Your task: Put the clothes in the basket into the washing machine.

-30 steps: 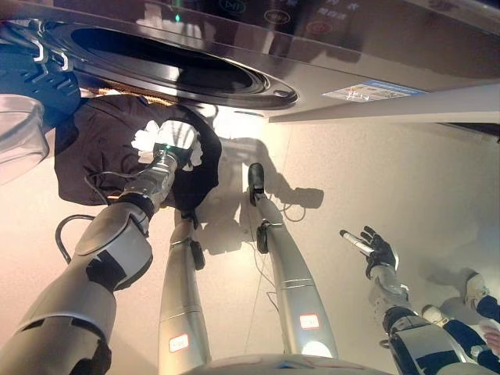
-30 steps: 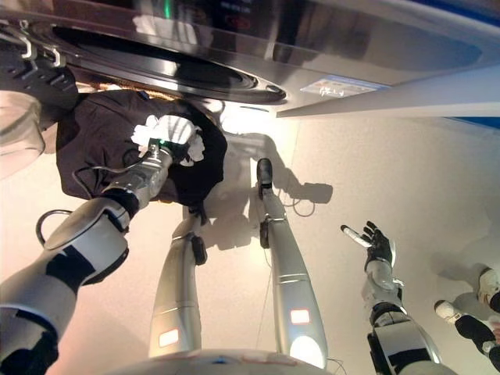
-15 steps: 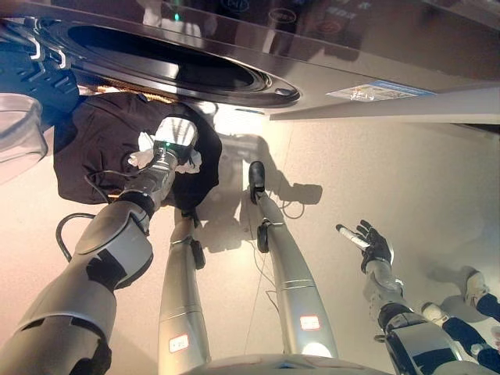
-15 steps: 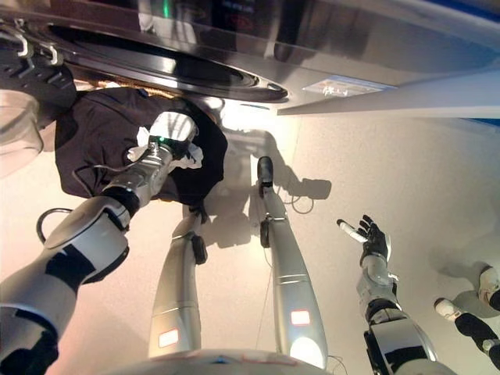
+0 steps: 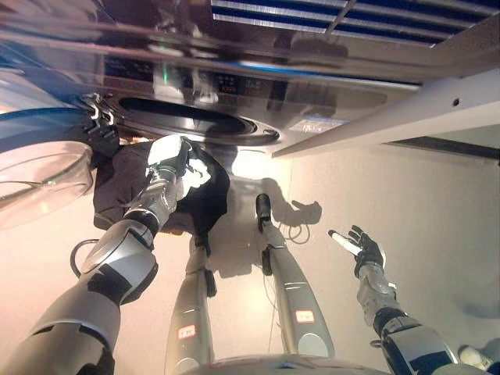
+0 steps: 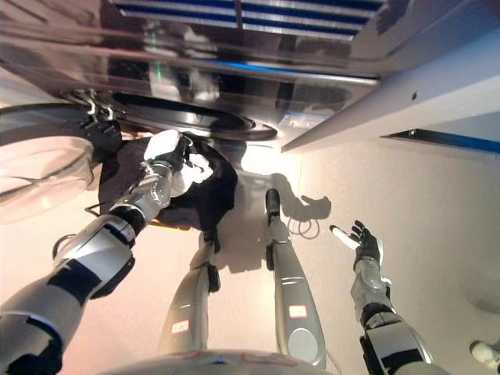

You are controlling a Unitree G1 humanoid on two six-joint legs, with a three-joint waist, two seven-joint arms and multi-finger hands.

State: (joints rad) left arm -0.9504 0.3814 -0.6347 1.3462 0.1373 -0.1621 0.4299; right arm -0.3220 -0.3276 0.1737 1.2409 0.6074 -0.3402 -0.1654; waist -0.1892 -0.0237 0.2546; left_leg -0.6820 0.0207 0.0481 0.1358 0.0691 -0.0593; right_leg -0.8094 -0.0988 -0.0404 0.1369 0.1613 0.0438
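Note:
My left hand [image 5: 173,153] is raised just under the washing machine's round opening [image 5: 187,123]. Its fingers are curled on a white cloth [image 6: 197,167] that hangs beside it. Below the hand, a heap of black clothes [image 5: 207,199] covers the basket, of which only a sliver of rim [image 6: 160,223] shows. The machine's glass door [image 5: 39,178] stands swung open at the left. Far to the right, over the floor, my right hand [image 5: 362,248] is held out with straight fingers and holds nothing.
The washing machine's dark front panel [image 5: 312,86] runs across the top of the view. A pale ledge [image 5: 406,117] juts out at the upper right. Light floor [image 5: 422,211] spreads around the right hand.
The camera has tipped up, showing more of the machine's front. My left hand has lifted the white cloth off the black heap toward the opening. The right hand has hardly moved.

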